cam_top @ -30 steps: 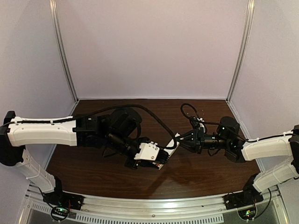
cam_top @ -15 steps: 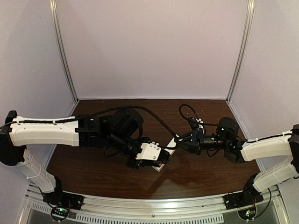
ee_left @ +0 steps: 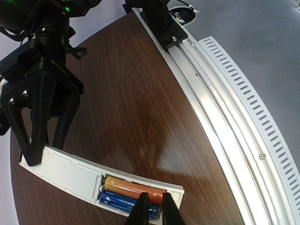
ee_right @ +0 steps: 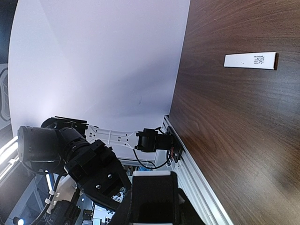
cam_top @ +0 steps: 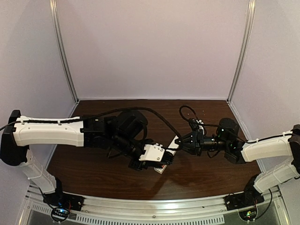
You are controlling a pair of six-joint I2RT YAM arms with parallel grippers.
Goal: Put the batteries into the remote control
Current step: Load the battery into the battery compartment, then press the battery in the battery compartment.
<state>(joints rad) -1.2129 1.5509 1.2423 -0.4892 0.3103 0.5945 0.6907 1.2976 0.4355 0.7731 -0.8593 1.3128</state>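
The remote control (cam_top: 171,148) is over the middle of the table (cam_top: 93,169), with the left pincer (cam_top: 164,162) at its near-left end and the right pincer (cam_top: 180,143) at its far-right end. The batteries (ee_left: 133,188) lie side by side inside it.

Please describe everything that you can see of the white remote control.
The slim white plastic remote control is a long bar, held slanted over the brown wooden table. Its open battery compartment faces up, with an orange battery and a blue battery side by side inside. The right gripper clamps one end in its jaws; the left gripper, jaws closed, touches the battery end.
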